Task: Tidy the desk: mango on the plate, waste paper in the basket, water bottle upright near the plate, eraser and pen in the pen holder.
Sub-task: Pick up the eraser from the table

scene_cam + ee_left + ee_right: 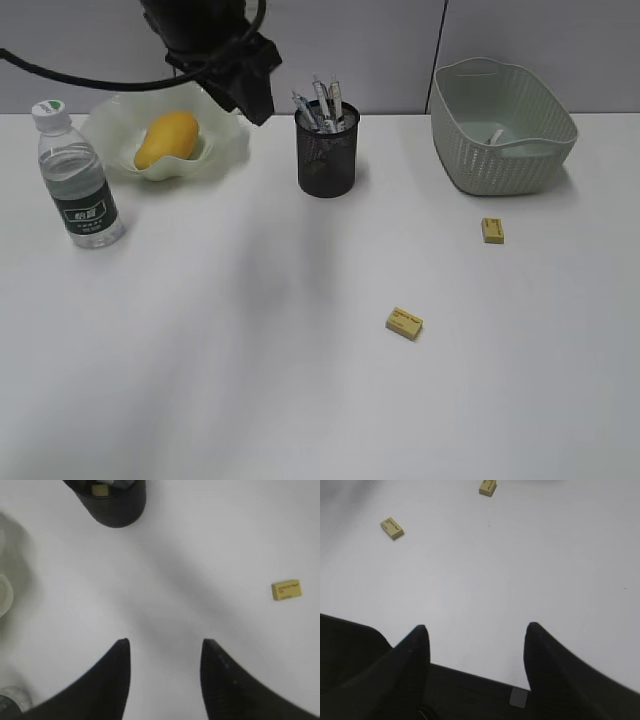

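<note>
The mango lies in the pale green ruffled plate at the back left. The water bottle stands upright just left of the plate. The black mesh pen holder holds several pens; in the left wrist view a yellow eraser shows inside it. Two yellow erasers lie on the desk: one mid-desk, one near the basket. My left gripper is open and empty, high beside the pen holder. My right gripper is open and empty.
The pale green basket stands at the back right; a small white piece lies inside, too small to identify. The right gripper hangs over the desk's near edge. The plate's rim and the bottle edge the left wrist view.
</note>
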Controlling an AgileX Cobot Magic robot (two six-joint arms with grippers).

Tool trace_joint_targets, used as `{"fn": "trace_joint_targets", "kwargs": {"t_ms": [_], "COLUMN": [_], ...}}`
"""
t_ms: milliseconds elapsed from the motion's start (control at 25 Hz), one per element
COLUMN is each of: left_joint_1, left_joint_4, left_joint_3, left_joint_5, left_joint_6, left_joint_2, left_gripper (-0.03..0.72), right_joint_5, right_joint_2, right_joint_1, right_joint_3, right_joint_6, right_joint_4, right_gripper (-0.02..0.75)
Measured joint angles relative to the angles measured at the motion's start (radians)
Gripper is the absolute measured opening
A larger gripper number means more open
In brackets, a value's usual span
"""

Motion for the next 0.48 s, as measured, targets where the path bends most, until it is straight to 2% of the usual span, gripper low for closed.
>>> {"fn": "trace_joint_targets", "kwargs": {"t_ms": [240,480], "left_joint_1": [0.000,0.000], "left_joint_4": [0.002,0.002], "left_joint_3": [0.043,0.273], "left_joint_5": [0.003,0.003], "left_joint_6": [-0.079,-0.088], "left_joint_2": [-0.092,-0.250], "left_gripper": [0.337,0.337], "right_joint_5": [0.000,0.000], "right_joint_2": [0.000,0.000], "right_joint_1": [0.000,0.000], "right_joint_3": [0.000,0.000], "right_joint_6": [0.000,0.000], "right_joint_4": [0.000,0.000], "right_gripper": [0.477,0.477]}}
